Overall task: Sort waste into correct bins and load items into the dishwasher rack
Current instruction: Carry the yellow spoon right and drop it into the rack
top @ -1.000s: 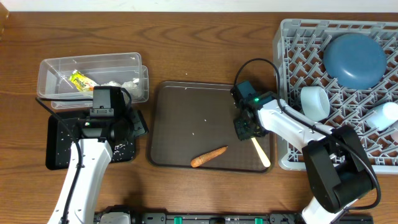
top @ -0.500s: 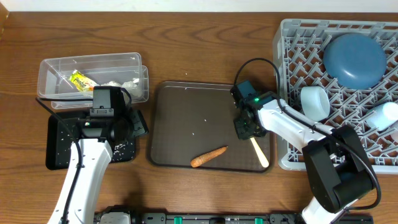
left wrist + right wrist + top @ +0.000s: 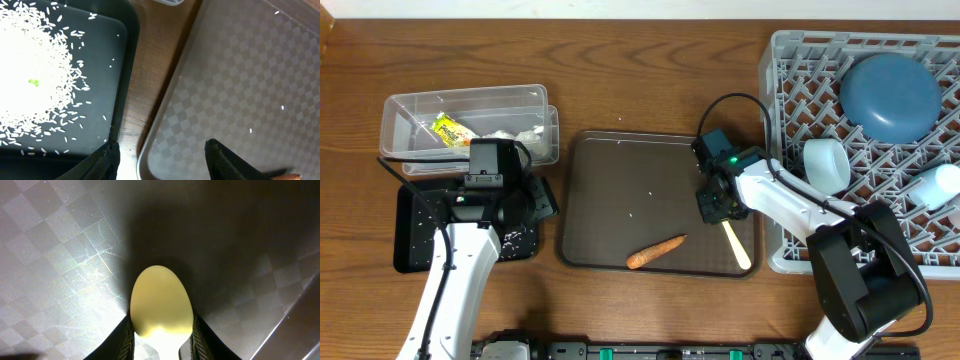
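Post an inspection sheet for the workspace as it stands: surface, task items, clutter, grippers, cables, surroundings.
Surface: wooden table, brown serving tray in the middle.
Job's things: carrot piece and cream spoon on the serving tray; wrapper and paper wad in the clear tub; rice in the black tray, stray grains on the serving tray; blue dish and two white cups in the rack.
Clutter: nothing seen.
Grippers: left gripper open, empty, over the gap between black tray and serving tray; right gripper shut on the spoon's neck.
Cables: black cable loops above the right arm by the rack.
Surroundings: nothing seen.
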You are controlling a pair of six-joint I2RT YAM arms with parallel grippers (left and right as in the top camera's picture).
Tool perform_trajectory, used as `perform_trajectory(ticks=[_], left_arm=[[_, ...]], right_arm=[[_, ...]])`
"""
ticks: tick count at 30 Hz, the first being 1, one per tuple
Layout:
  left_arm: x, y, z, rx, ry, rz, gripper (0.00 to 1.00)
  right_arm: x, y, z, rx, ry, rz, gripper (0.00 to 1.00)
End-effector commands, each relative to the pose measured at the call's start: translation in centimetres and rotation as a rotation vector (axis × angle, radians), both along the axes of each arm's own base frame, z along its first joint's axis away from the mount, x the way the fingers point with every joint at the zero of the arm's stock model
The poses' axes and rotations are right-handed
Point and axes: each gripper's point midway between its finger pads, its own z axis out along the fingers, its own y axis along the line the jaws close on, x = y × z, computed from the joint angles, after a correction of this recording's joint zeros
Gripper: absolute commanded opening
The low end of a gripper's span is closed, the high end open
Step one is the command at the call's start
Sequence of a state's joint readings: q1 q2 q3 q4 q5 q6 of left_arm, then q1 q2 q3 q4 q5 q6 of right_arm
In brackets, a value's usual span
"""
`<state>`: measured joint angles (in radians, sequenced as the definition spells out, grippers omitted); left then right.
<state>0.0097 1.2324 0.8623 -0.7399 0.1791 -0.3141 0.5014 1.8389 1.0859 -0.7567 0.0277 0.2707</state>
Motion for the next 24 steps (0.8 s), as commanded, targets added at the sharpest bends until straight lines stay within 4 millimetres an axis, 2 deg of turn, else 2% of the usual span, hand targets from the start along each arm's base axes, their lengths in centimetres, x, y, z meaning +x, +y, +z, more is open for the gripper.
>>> perform_trajectory(ticks=[1,5,12,17,24], left_arm=[[0.1,0.3,0.1,0.013,0.001,0.003,0.57],[0.1,0.3,0.1,0.013,0.001,0.003,0.57],[0.1,0.3,0.1,0.013,0.0,0.003,0.57],[0.1,0.3,0.1,0.013,0.001,0.003,0.57],[0.0,0.3,0.1,0.013,0.001,0.003,0.57]], right_arm=[[-0.3,0.7,-0.3,0.055,0.036,-0.02,0.2],[0.5,1.2,1.4,0.086,-0.008,-0.026,0.2],[2.6,1.8,7.2,0.169,-0.168,-0.032,0.22],[3.0,0.1,10.3,0.184,-0.243,-0.071,0.23],[3.7,-4.9,14.5,0.205,-0.345,-0.206,0.25]])
